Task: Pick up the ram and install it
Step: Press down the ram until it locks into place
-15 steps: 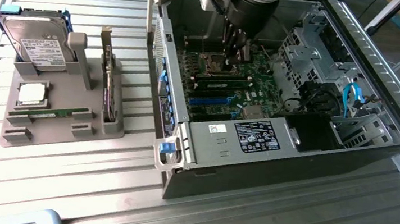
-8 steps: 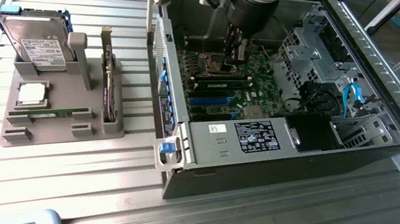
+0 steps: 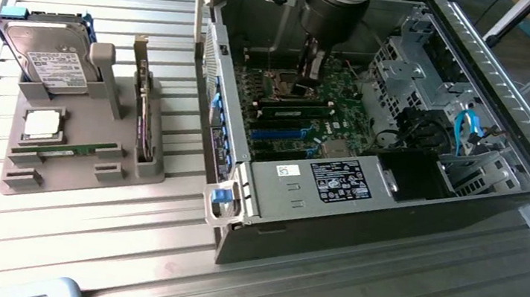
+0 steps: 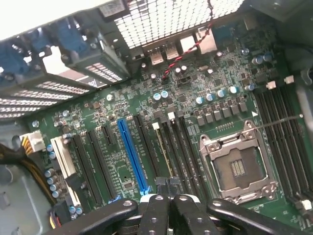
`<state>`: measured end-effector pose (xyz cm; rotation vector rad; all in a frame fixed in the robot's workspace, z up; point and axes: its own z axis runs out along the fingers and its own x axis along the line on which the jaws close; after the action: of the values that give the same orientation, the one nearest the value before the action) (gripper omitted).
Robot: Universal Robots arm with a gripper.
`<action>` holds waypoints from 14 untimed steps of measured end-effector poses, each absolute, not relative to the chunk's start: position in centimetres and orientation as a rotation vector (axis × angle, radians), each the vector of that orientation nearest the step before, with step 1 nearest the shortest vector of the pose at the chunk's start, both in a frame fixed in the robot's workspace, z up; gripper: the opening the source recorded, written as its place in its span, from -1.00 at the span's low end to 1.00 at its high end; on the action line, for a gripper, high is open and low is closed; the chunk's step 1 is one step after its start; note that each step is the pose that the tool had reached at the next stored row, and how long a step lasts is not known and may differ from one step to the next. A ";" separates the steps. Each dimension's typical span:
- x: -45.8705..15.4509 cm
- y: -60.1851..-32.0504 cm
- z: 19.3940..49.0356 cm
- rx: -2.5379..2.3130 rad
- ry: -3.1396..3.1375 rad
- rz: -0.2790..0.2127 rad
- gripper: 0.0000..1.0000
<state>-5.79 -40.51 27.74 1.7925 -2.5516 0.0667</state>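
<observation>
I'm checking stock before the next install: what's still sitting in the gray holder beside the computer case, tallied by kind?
In the gray holder:
hard drive: 1
expansion card: 1
processor chip: 1
ram stick: 1
Total: 4
</observation>
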 end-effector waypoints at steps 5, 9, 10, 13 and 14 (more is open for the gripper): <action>-5.8 -40.5 27.7 1.700 -2.609 0.071 -0.79; -5.8 -40.5 27.7 1.639 -2.646 0.072 -0.79; -5.8 -40.5 27.7 1.623 -2.654 0.073 -0.79; -5.8 -40.5 27.7 1.555 -2.692 0.076 -0.79; -5.8 -40.5 27.7 1.537 -2.701 0.077 -0.79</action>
<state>-5.79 -40.51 27.73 1.5369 -2.7010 0.0768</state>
